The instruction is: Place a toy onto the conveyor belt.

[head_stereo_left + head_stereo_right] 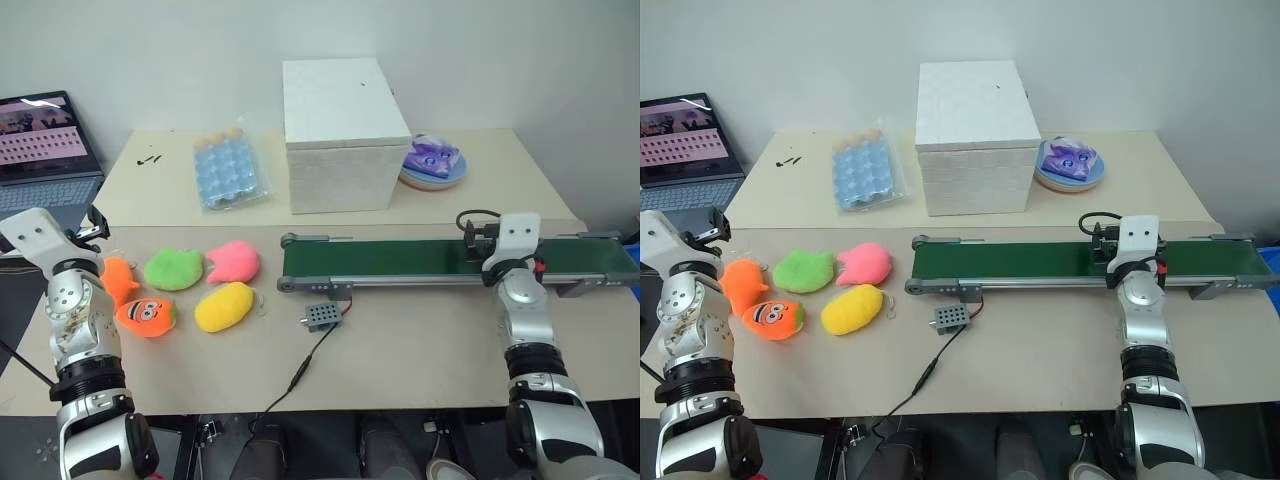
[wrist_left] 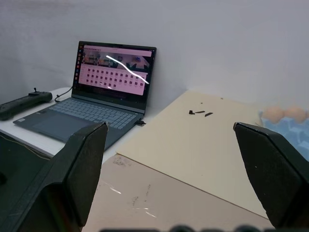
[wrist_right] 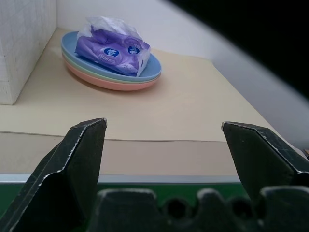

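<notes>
The toy [image 1: 741, 282], a plain bright-orange plush, is lying at the left end of the worktop [image 1: 420, 340], touching the orange plush with a face [image 1: 146, 316] just nearer. To its right the green plush [image 1: 173, 269], pink plush [image 1: 234, 262] and yellow plush [image 1: 223, 306] are sitting in a loose cluster. The left gripper [image 2: 176, 159] is hovering by the toy with its fingers spread wide apart and nothing between them, pointing toward the laptop [image 2: 104, 92] at the far left. The conveyor belt [image 1: 400, 258] is running across the right half of the worktop, well apart from the toy, and nothing is riding on it. The right gripper [image 3: 164, 150] is hanging over the belt's right part, its fingers likewise standing apart and empty. A small grey control box [image 1: 320, 317] is resting near the belt's left end, its cable trailing toward the near edge. Farther back, a white box [image 1: 340, 135] is standing between a blue egg tray in a clear bag [image 1: 230, 172] and stacked plates [image 3: 111, 72] carrying what is probably a purple tissue pack [image 3: 113, 46].
</notes>
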Available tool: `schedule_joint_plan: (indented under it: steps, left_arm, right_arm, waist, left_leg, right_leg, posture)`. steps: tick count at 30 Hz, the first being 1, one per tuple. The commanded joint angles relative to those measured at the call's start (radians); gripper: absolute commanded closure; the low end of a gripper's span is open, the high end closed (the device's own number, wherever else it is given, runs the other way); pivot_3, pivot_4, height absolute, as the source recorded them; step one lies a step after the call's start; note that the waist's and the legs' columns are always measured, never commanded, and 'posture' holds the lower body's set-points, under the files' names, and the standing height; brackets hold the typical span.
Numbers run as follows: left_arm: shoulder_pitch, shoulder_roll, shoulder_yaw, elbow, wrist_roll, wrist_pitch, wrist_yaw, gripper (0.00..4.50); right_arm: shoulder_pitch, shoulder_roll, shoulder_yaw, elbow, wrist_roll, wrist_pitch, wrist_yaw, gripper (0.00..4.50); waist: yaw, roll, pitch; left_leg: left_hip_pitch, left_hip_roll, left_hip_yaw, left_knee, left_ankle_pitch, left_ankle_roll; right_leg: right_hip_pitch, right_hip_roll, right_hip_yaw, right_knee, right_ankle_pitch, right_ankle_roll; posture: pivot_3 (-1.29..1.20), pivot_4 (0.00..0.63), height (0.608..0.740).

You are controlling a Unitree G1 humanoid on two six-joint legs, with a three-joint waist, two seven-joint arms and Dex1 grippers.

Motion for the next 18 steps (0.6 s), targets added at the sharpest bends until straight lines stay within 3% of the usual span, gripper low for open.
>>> schedule_joint_plan:
  steps: [1,10,12,14,18]
  left_arm:
    - [-0.024,0.005,-0.006,-0.025,0.001,-0.022,-0.015,0.04]
    - [-0.021,0.012,-0.037,-0.031,0.028,-0.014,-0.017,0.04]
    - [-0.024,0.014,-0.037,-0.027,0.029,-0.016,-0.017,0.04]
    - [-0.026,0.015,-0.036,-0.023,0.029,-0.017,-0.016,0.04]
    - [-0.028,0.014,-0.038,-0.024,0.030,-0.014,-0.014,0.04]
  right_arm:
    - [-0.021,-0.016,-0.020,-0.006,0.011,-0.012,-0.006,0.00]
    - [-0.024,-0.011,-0.003,0.018,-0.013,-0.005,-0.030,0.00]
    - [-0.027,0.011,0.018,-0.040,0.006,-0.011,0.022,0.00]
    - [-0.015,0.053,0.045,-0.152,0.109,-0.001,0.185,0.00]
    - [0.136,0.062,0.187,-0.611,0.457,0.190,0.658,0.00]
  waist:
    - [0.000,0.000,0.000]
    - [0.000,0.000,0.000]
    - [0.000,0.000,0.000]
    - [-0.003,0.000,0.000]
    - [-0.012,0.000,0.000]
  left_leg:
    - [0.000,0.000,0.000,0.000,0.000,0.000]
    - [0.000,0.000,0.001,0.000,0.000,0.000]
    - [0.000,0.000,0.001,0.000,0.000,0.000]
    - [0.000,0.000,0.001,0.000,0.000,0.000]
    - [0.000,0.003,0.001,0.000,0.000,0.000]
  right_leg:
    - [0.000,0.000,0.000,0.000,0.000,0.000]
    - [0.000,0.000,0.001,0.000,0.000,0.000]
    - [-0.001,0.000,0.001,0.001,0.000,0.000]
    - [-0.001,0.000,0.001,0.001,0.000,0.000]
    - [-0.001,0.003,0.001,0.001,0.000,0.000]
  posture:
    - [0.00,0.150,0.740]
    - [0.00,0.150,0.740]
    - [0.00,0.150,0.740]
    - [0.00,0.150,0.740]
    - [0.00,0.150,0.740]
